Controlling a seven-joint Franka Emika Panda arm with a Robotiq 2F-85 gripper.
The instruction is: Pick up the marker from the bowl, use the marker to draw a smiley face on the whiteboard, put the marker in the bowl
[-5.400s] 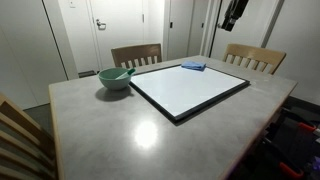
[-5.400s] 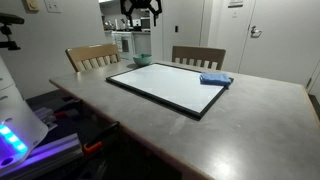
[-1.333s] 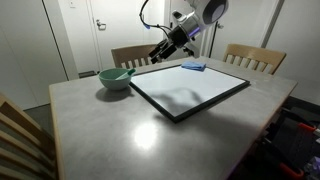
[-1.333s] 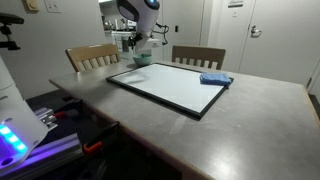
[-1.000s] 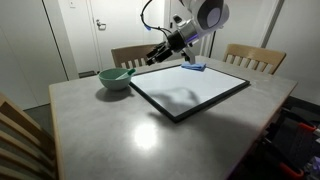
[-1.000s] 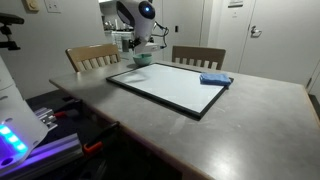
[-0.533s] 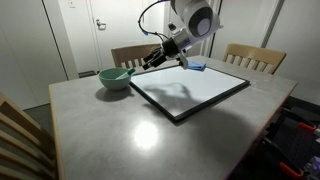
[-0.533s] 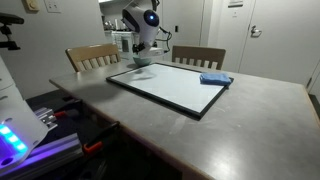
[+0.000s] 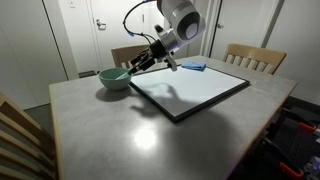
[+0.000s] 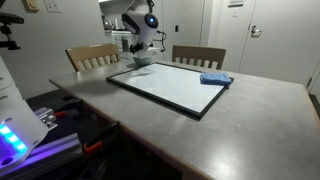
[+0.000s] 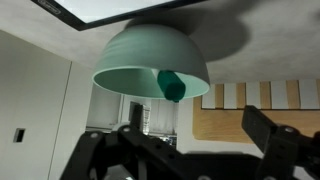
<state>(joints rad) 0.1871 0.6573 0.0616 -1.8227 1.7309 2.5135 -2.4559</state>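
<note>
Claw nearer now, open, just beside bowl w/ marker.

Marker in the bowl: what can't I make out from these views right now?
Marker: the wrist view shows only a dark stub; the wall of the bowl hides the rest.
Marker in both exterior views: too small to pick out.
Bowl in an exterior view: mostly hidden behind the arm.

The arm slants down toward seven o'clock in an exterior view, its gripper lowest, jaws spread wide and empty.
</note>
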